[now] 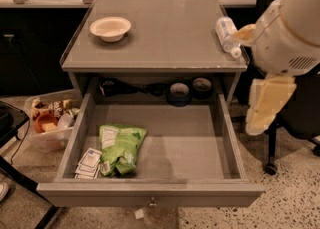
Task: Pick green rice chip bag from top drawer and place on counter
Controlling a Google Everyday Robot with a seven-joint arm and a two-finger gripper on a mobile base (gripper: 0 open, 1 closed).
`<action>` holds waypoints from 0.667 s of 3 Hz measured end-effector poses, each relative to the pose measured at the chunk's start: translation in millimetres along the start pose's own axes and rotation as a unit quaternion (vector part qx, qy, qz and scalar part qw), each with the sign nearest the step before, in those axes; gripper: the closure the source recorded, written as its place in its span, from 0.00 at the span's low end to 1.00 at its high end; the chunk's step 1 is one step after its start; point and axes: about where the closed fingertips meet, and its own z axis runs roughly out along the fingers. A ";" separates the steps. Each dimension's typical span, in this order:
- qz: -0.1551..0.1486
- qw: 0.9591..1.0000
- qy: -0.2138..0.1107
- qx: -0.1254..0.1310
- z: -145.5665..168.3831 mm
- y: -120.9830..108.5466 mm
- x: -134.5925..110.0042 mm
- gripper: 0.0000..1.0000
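The green rice chip bag (121, 148) lies crumpled in the front left of the open top drawer (150, 194), white label patch facing up. The counter (160, 33) is the grey top of the cabinet above the drawer. My arm (290, 28) hangs at the right side of the cabinet, outside the drawer. My gripper (267, 104) is the cream part pointing down beside the drawer's right wall, well apart from the bag and holding nothing that shows.
Small white paper packets (89, 163) lie left of the bag. A cream bowl (110, 27) and a lying plastic bottle (226, 33) sit on the counter. Tape rolls (179, 93) sit at the drawer's back. A bin of snacks (50, 120) stands on the floor left; a chair base (272, 165) stands at the right.
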 end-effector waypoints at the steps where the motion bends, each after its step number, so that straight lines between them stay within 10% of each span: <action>1: -0.126 0.991 -0.032 -0.008 34.6 31.6 -56.1 0.00; 2: -0.277 0.960 -0.030 -0.032 81.4 71.8 -117.6 0.00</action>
